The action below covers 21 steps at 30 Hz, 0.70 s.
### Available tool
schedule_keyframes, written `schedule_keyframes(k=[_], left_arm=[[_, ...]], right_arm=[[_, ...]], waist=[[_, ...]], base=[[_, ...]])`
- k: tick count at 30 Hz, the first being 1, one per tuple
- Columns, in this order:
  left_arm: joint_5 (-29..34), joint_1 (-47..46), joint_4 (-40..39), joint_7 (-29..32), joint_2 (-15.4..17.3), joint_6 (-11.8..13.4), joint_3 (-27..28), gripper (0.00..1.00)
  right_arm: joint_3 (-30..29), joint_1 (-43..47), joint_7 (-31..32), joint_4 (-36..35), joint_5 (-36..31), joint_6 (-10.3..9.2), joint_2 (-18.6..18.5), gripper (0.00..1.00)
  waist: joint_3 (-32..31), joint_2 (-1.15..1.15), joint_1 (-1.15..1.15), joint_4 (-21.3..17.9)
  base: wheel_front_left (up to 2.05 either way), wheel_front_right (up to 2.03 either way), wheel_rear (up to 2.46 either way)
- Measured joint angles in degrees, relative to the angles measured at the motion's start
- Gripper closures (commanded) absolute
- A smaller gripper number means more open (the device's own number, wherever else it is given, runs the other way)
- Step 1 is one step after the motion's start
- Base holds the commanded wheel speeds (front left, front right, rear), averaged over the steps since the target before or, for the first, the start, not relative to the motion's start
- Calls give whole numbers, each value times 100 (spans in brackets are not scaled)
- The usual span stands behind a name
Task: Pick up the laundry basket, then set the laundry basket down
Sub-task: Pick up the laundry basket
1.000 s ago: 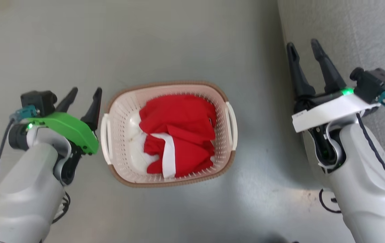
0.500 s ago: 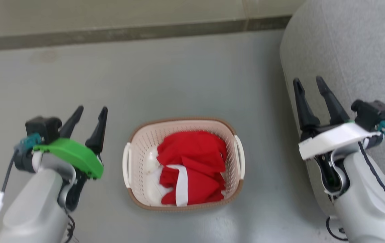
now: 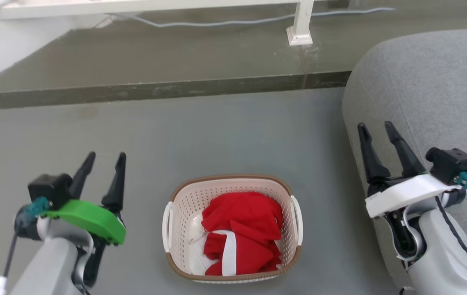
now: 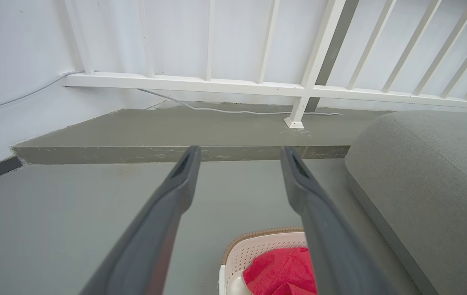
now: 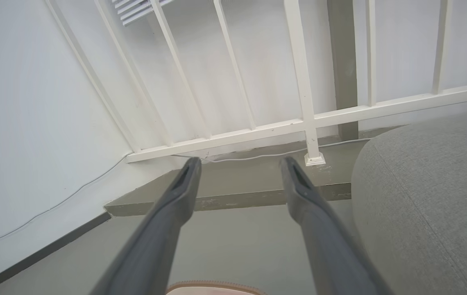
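hovering with left gripper [image 3: 107, 155] and right gripper [image 3: 374, 124] both spread and empty, clear of the laundry basket [image 3: 184, 200] on the grey floor [image 3: 233, 135] between them; judged pre-lift, so next i must lower both onto its side handles [image 3: 167, 221] together.

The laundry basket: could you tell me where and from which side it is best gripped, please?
Probably by its two white side handles: the left handle for the left gripper, the right handle for the right gripper, each from its own side. The handles stand out from the short walls, and the laundry basket sits upright holding red cloth, so a level lift suits.
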Motion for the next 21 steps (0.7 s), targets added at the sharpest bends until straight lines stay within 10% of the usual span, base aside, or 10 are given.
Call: schedule_keyframes(k=[21], left_arm=[[635, 1024, -765, 1, -298, 51, 449, 0]], right_arm=[[-47, 319, 0, -157, -159, 0, 9, 0]], waist=[[-266, 0, 0, 26]], base=[[0, 0, 0]])
